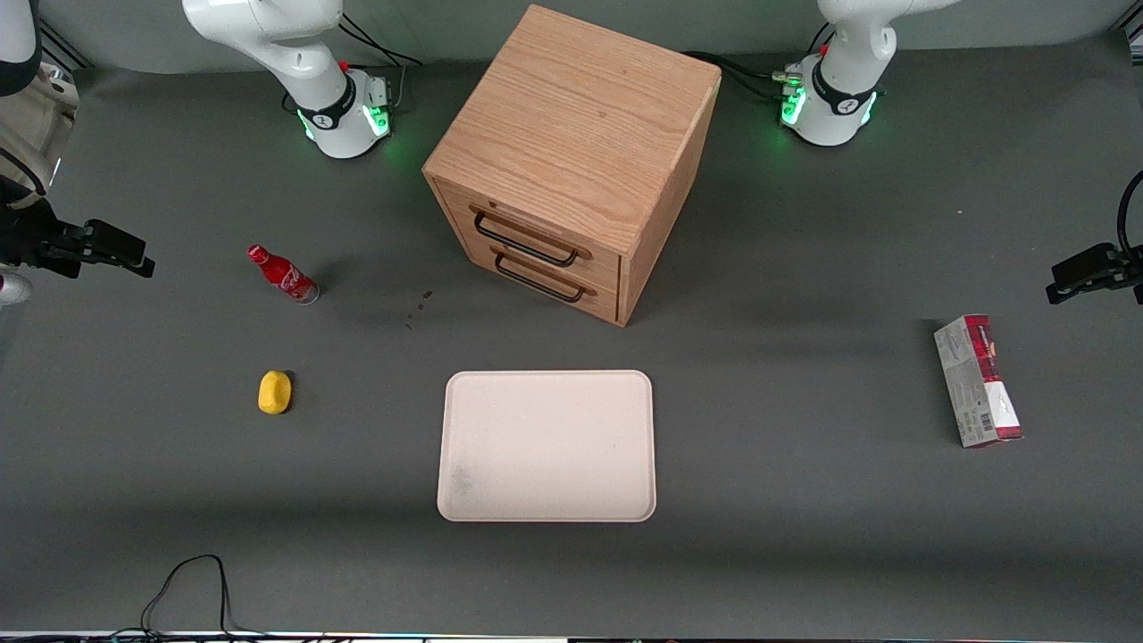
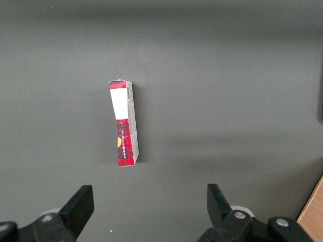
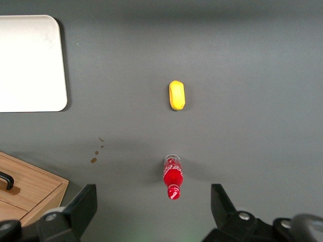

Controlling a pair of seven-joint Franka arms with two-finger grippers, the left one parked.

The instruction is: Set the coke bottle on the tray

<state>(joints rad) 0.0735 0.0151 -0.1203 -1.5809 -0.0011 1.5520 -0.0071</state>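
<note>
Front view cuts off most of the gripper (image 3: 154, 209); its fingers spread wide, holding nothing, apparently high above the upright coke bottle (image 1: 283, 275) on dark matting (image 1: 804, 500), well apart from the tray (image 1: 546, 445).

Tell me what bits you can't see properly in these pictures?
- Wooden cabinet: the right wrist view's edge cuts it down to one corner.
- Tray: partly cut off in the right wrist view; whole in the front view.
- Coke bottle: its script is too small to read.
- End effector: open above the bottle, away from the tray; the front view shows it only at the edge.
</note>
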